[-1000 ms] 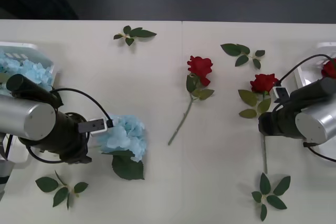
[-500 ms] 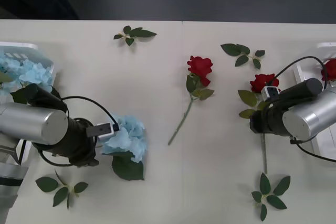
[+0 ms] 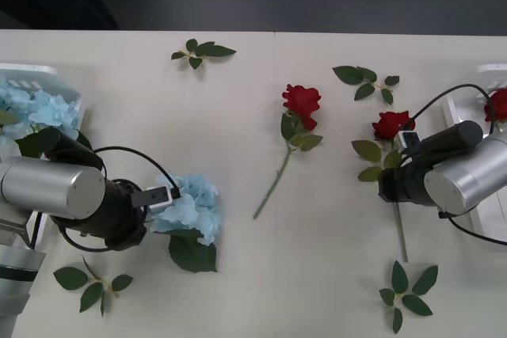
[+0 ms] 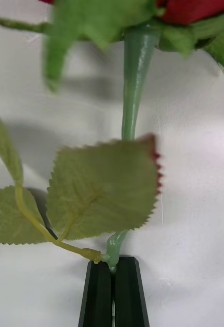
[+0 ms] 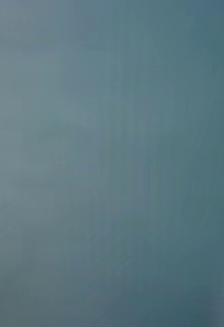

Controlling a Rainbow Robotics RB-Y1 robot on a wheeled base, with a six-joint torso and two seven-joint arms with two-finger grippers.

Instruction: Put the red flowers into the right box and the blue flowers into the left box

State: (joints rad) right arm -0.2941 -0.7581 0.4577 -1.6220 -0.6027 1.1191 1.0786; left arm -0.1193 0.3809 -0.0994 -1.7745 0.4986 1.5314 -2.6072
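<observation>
A red flower (image 3: 391,125) lies near the table's right side, and its green stem (image 4: 133,76) runs into my right gripper (image 4: 113,261), which is shut on it just below a leaf. Seen from the front, that gripper (image 3: 394,185) sits over the stem. Another red flower (image 3: 302,102) lies mid-table, and one more (image 3: 497,104) rests in the right box (image 3: 461,113). My left gripper (image 3: 161,210) is pressed against a pale blue flower (image 3: 192,205) at front left. More blue flowers (image 3: 36,108) lie in the left box (image 3: 32,71).
Loose green leaf sprigs lie at the back (image 3: 202,51), back right (image 3: 367,79), front left (image 3: 90,284) and front right (image 3: 408,286). The table's far edge (image 3: 253,32) runs across the top, with dark floor beyond.
My right arm came in to the left over the rose stem, and the rose shifted slightly left. The left arm slid right and lower, closer against the blue flower.
</observation>
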